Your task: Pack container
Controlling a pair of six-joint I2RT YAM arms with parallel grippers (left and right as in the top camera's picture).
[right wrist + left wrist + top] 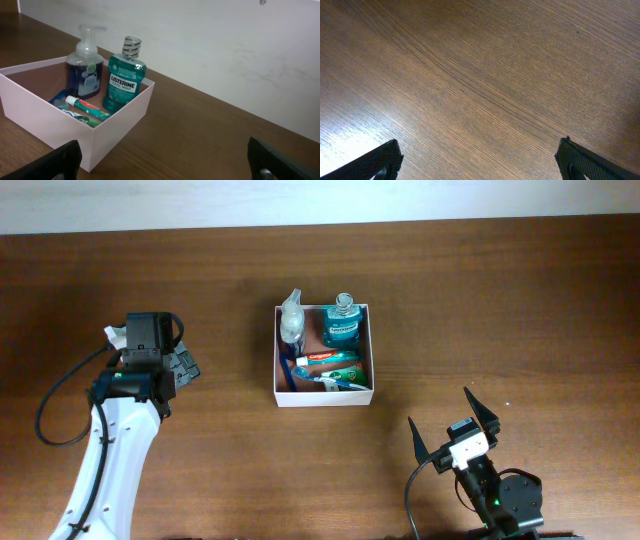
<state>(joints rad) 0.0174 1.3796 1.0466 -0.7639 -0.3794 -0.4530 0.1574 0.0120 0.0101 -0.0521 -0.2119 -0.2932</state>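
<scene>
Your right claw (438, 406) is spread wide and empty. The container (372, 355) sits ahead of it, slightly left, well apart, with mouthwash (123, 82) inside. Your left claw (480, 145) is also spread and empty over the table (470, 60), well apart from the container.

Left claw (479, 159), jaws wide apart, over wooden table (485, 70)

Bare wood surface (500, 300) lies all round the container (325, 399), so the left gripper (186, 368) and right gripper (438, 406) each have an unblocked lane to its walls. Inside, the pump bottle (291, 320) and mouthwash bottle (341, 325) stand along the far wall (both taller than the rim), and toothpaste tubes (330, 362) lie across the floor before them, leaving only small patches bare.
</scene>
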